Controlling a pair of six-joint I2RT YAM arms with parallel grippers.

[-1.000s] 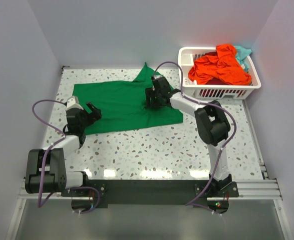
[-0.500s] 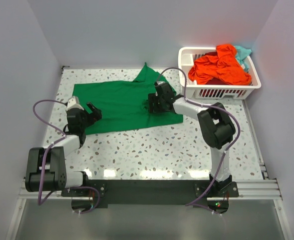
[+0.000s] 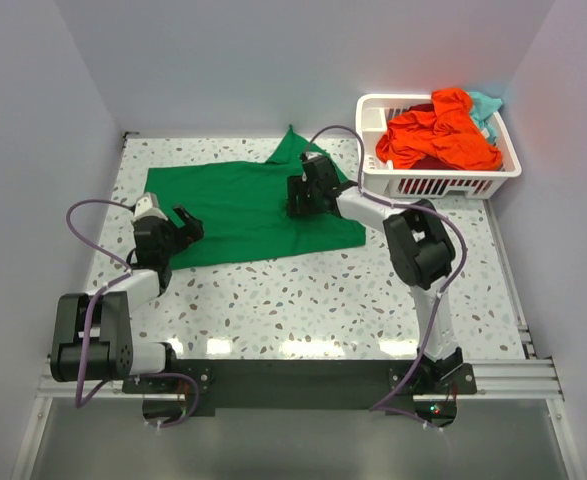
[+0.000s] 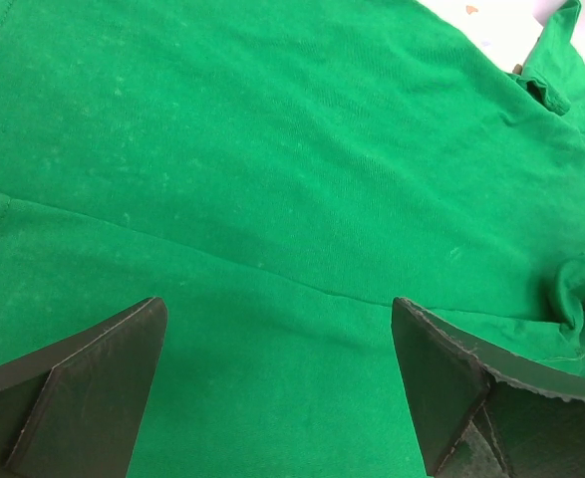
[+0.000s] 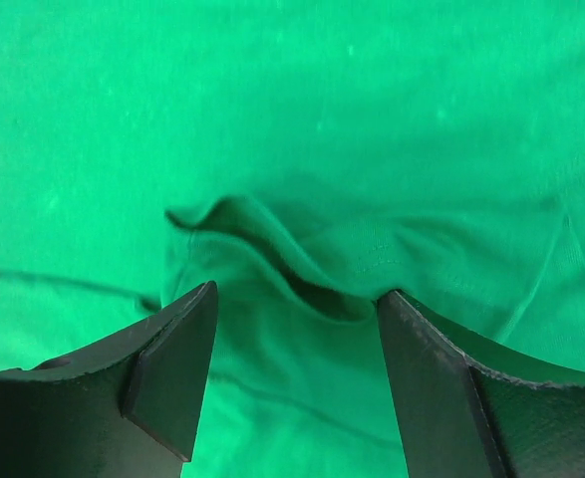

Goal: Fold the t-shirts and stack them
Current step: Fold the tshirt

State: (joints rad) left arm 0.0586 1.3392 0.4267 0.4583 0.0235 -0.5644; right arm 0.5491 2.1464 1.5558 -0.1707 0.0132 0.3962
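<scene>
A bright green t-shirt (image 3: 235, 208) lies spread on the speckled table, one part pointing up at the back (image 3: 291, 146). My left gripper (image 3: 187, 224) is open, low over the shirt's left front edge; green cloth (image 4: 272, 249) fills the left wrist view between its fingers (image 4: 441, 383). My right gripper (image 3: 299, 203) is open over the shirt's right half, its fingers (image 5: 172, 363) on either side of a raised fold of green cloth (image 5: 302, 274). An orange-red shirt (image 3: 438, 134) and a teal one (image 3: 487, 104) are heaped in the basket.
A white slotted plastic basket (image 3: 451, 183) stands at the back right of the table. Purple cables loop off both arms. White walls close in the table at the left, back and right.
My right gripper moved slightly forward and right over the shirt, then back to about where it was. The left gripper and the shirt have barely moved.
</scene>
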